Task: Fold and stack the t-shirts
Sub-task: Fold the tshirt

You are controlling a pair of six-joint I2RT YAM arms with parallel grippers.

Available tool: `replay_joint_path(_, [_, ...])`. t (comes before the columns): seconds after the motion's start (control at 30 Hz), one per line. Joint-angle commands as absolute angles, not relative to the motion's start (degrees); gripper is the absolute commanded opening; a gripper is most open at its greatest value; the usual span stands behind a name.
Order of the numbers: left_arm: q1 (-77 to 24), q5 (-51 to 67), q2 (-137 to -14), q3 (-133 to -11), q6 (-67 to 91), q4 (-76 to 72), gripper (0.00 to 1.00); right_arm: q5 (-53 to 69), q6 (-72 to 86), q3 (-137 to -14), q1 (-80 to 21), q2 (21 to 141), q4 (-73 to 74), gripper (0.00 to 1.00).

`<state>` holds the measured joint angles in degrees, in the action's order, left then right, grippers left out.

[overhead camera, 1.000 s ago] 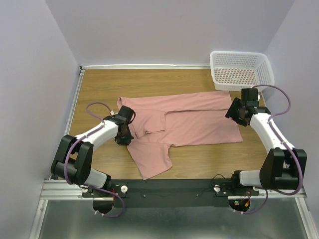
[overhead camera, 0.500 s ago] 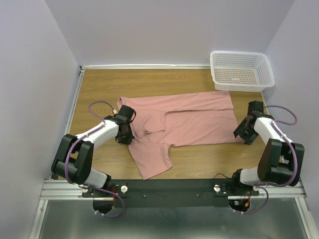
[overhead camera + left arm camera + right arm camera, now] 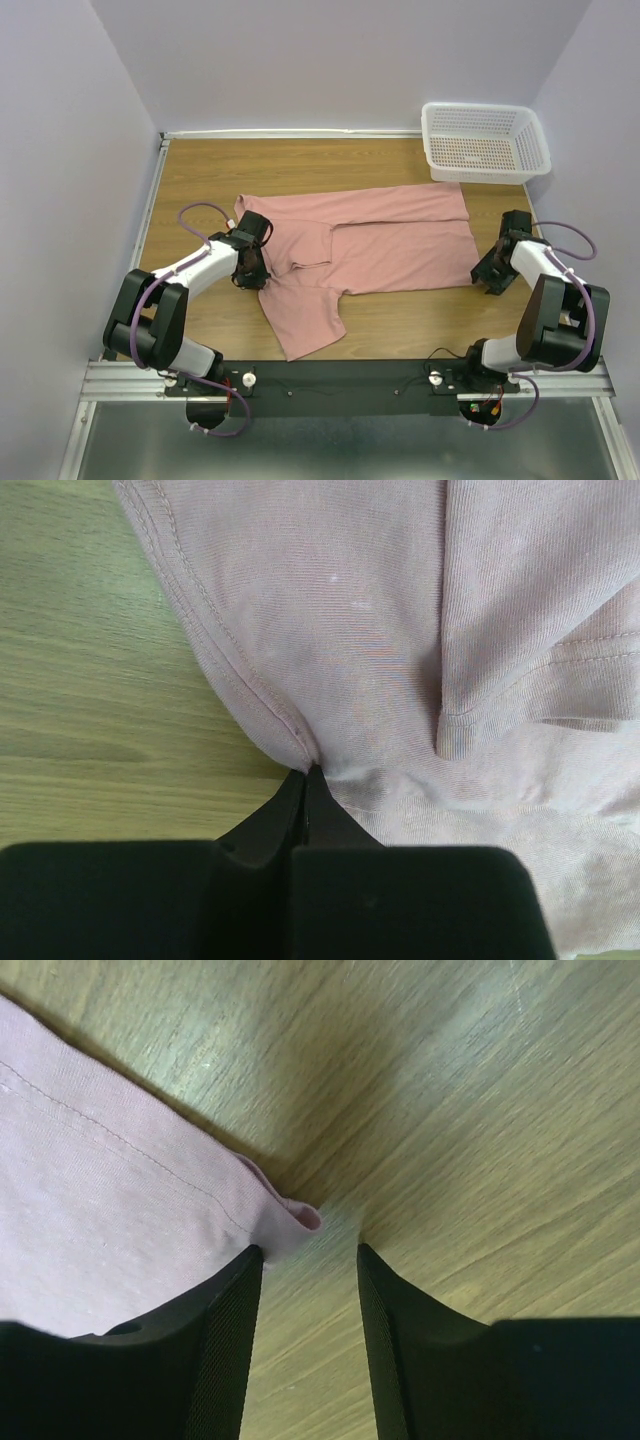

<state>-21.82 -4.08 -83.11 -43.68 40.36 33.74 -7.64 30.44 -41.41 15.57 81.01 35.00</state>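
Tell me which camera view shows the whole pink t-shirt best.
The top external view: the t-shirt shows almost whole, partly folded. The left wrist view shows a broad part with a seamed edge, the right wrist view only a hem corner.

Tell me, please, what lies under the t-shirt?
Bare wooden table shows around the t-shirt; anything beneath the cloth is hidden, including its own folded-under layers.

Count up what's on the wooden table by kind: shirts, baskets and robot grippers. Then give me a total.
Pink t-shirt: 1
White mesh basket: 1
Grippers: 2 (left gripper, right gripper)
Total: 4
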Motion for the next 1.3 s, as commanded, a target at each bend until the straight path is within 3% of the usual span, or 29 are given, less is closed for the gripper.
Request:
replay_joint_path(0.0, [-21.9,-3.5,-84.1,-43.2,40.6,34.4,0.0,-6.3,31.5,-39.5,16.3,82.4,31.0,0.5])
replay_joint_path(0.33, [-21.9,-3.9,-84.1,-44.3,40.3,35.9,0.0,-6.3,32.8,-41.5,16.3,75.3,31.3,0.49])
replay_joint_path(0.9, [-21.7,-3.7,-84.4,-44.8,39.6,35.7,0.0,-9.1,32.3,-37.2,16.4,81.9,27.0,0.48])
replay_joint_path(0.97, [-21.6,-3.8,-84.1,-45.1,39.3,36.0,0.0,-9.0,32.1,-36.9,16.5,81.7,27.0,0.41])
replay_joint_path(1.0, [-21.5,-3.7,-83.9,-45.2,39.0,36.1,0.0,-8.7,32.2,-36.6,16.5,81.0,27.1,0.3])
replay_joint_path(1.17, [-20.9,-3.8,-82.6,-45.1,37.7,37.1,0.0,-7.1,32.3,-36.9,16.5,78.0,29.1,0.04])
replay_joint_path(1.27, [-20.6,-3.8,-81.5,-45.1,37.2,38.1,0.0,-6.9,32.0,-39.3,16.5,75.7,32.5,0.01])
